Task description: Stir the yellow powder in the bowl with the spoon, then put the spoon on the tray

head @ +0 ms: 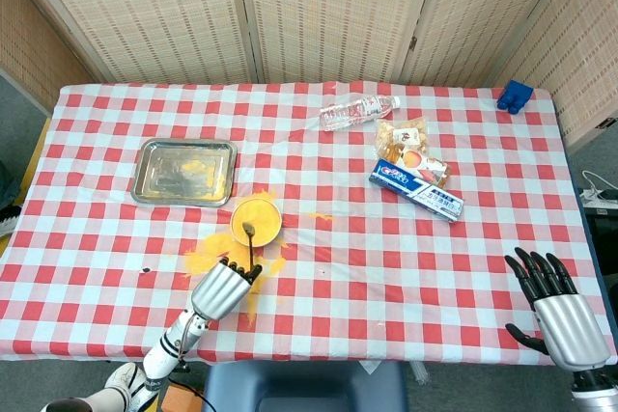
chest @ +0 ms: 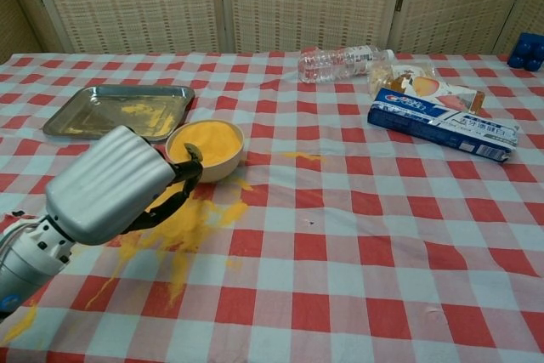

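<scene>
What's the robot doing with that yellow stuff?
The robot's left hand holds a spoon whose tip sits in the bowl of yellow powder. Some powder has spilled onto the checkered tablecloth beside the bowl. The metal tray sits just behind the bowl, with no spoon on it yet. The right hand rests open at the table's edge, holding nothing.

The long blue and white cardboard toothpaste box (chest: 444,126) carries white print with a red mark at its left end, but the letters are too small and blurred to read. The clear plastic water bottle (chest: 342,63) and the transparent snack bag (head: 410,150) show no readable label.
</scene>
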Controlling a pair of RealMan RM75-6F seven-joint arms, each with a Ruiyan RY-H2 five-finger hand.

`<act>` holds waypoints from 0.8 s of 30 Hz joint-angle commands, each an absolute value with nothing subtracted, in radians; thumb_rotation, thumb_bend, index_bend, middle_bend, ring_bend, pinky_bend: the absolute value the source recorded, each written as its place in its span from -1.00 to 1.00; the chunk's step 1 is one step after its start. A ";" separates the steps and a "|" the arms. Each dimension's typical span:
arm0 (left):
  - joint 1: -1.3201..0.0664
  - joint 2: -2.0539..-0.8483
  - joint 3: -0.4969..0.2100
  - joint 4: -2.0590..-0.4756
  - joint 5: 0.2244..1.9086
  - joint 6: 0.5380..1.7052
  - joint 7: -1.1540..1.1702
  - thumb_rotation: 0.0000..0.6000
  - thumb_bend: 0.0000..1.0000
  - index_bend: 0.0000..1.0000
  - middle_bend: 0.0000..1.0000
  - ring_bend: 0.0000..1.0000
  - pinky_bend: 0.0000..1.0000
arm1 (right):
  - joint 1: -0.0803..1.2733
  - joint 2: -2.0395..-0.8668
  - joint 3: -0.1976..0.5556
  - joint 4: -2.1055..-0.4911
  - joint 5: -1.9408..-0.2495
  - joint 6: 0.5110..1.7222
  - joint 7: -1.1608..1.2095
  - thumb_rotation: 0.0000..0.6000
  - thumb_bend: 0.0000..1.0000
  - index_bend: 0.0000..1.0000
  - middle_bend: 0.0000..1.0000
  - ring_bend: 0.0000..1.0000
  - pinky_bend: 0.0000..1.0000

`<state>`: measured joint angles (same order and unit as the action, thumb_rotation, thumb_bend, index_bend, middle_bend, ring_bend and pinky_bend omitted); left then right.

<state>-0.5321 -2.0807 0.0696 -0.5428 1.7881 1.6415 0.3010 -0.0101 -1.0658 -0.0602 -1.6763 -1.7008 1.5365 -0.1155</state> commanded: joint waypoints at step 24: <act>-0.589 -2.102 0.028 -0.463 1.791 1.758 0.107 1.00 0.21 0.68 1.00 1.00 1.00 | -0.004 -1.072 -0.052 -1.677 -1.675 1.518 -0.127 1.00 -0.91 -1.00 -1.00 -1.00 -1.00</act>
<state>-0.5806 -2.0992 0.0336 -0.4729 1.7914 1.7473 0.1209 -0.0039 -1.0712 -0.0522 -1.6765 -1.6762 1.5188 -0.1266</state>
